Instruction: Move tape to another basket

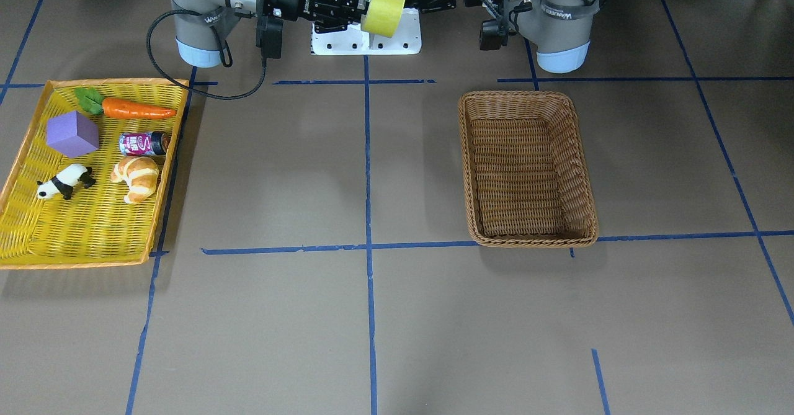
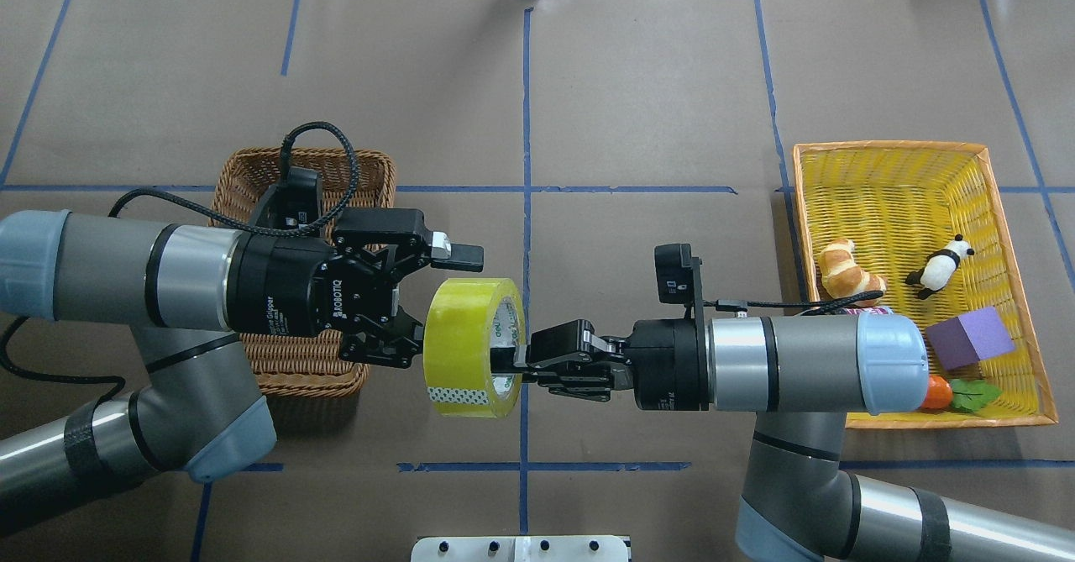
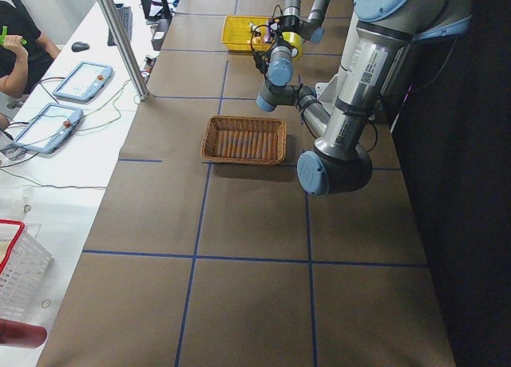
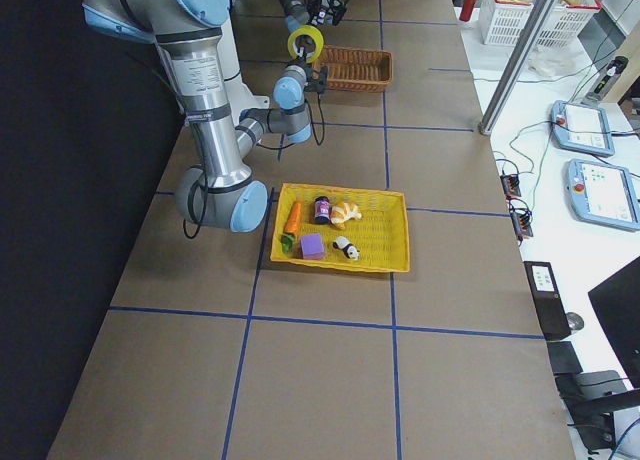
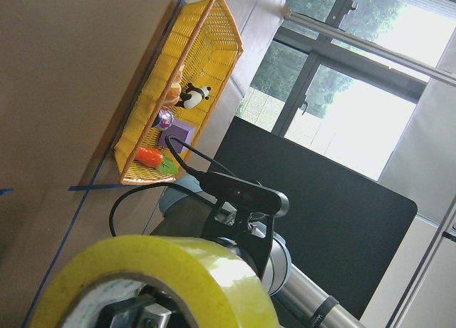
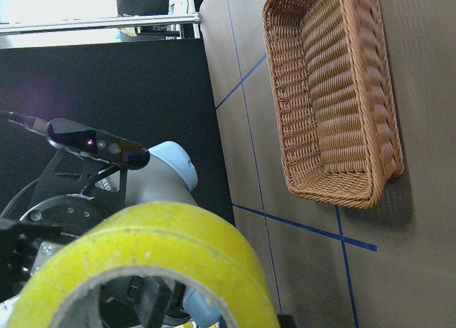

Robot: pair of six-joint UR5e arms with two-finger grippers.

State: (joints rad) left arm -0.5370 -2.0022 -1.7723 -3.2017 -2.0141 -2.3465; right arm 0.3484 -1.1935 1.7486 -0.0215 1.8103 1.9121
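Observation:
The tape (image 2: 466, 348), a yellow-green roll, hangs on edge in the air between both arms, above the table's near middle. My right gripper (image 2: 521, 360) is shut on the roll's rim from the right, one finger inside the core. My left gripper (image 2: 445, 302) is open at the roll's left face, its fingers spread above and below it. The brown wicker basket (image 2: 252, 163) lies empty under and behind my left wrist; in the front view the basket (image 1: 527, 102) sits right of centre. The tape (image 5: 164, 271) fills the bottom of the left wrist view and the tape (image 6: 157, 257) fills the bottom of the right wrist view.
A shallow yellow tray (image 2: 890, 146) at the table's right holds a croissant (image 2: 848, 268), a toy panda (image 2: 941, 264), a purple cube (image 2: 970, 337), a carrot (image 1: 136, 109) and a small can (image 1: 144, 144). Blue tape lines mark the brown table.

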